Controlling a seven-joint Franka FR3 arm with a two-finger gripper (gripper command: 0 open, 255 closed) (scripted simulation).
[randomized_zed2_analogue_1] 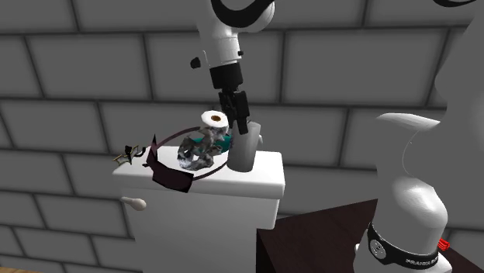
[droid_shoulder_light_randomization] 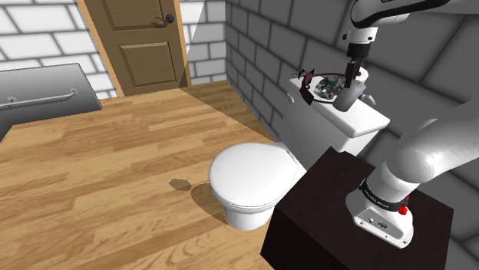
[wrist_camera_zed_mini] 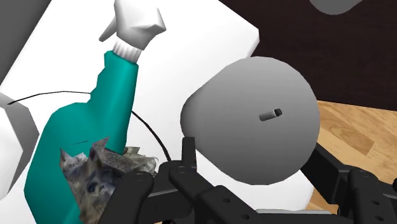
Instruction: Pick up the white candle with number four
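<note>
Shoulder view: the all-black two-finger gripper (droid_shoulder_light_randomization: 351,83) hangs over the plain grey cylindrical candle (droid_shoulder_light_randomization: 347,100), which stands upright on the white toilet tank lid (droid_shoulder_light_randomization: 365,121). Second exterior view: the gripper (randomized_zed2_analogue_1: 239,120) reaches the candle's (randomized_zed2_analogue_1: 245,153) top, beside a white paper roll (randomized_zed2_analogue_1: 214,119). Wrist view: jaws apart, the candle (wrist_camera_zed_mini: 254,121) between them, close at both sides; a teal spray bottle (wrist_camera_zed_mini: 76,140) lies near.
</note>
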